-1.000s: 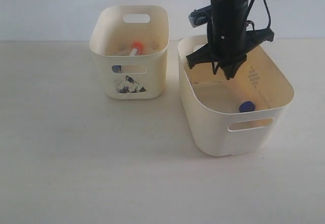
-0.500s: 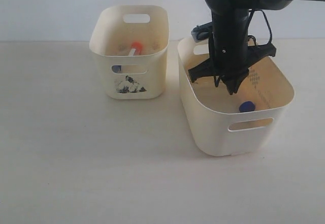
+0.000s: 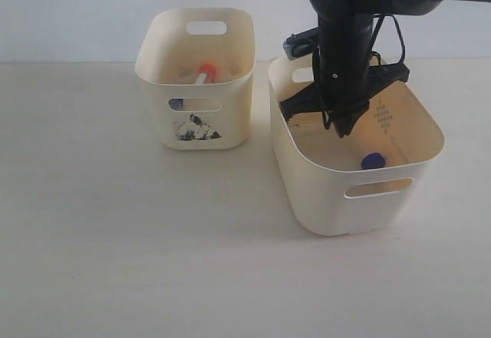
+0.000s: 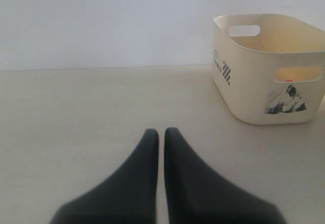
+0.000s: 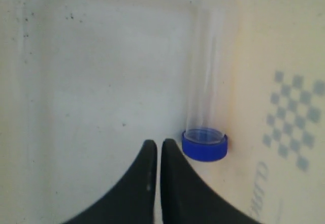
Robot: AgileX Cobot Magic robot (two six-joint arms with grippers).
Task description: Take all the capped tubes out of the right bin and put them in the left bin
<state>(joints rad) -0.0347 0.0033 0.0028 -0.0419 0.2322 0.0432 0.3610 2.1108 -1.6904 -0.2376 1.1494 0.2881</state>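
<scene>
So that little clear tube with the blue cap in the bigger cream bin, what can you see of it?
The clear plastic tube with a blue screw cap is see-through, nothing visible inside, its cap on. It lies on its side on the floor of the larger cream plastic bin, along the wall with a checked dot pattern. The right gripper, shut, is beside the cap without touching it.

**Two Grippers, Both Closed**

The right arm (image 3: 349, 16) hangs down from the top and points almost straight down. The right gripper (image 3: 342, 128) at its end has two black fingers (image 5: 147, 173) pressed together, holding nothing. The left gripper (image 4: 158, 132) points forward, closed up tight too, and holds nothing.
</scene>
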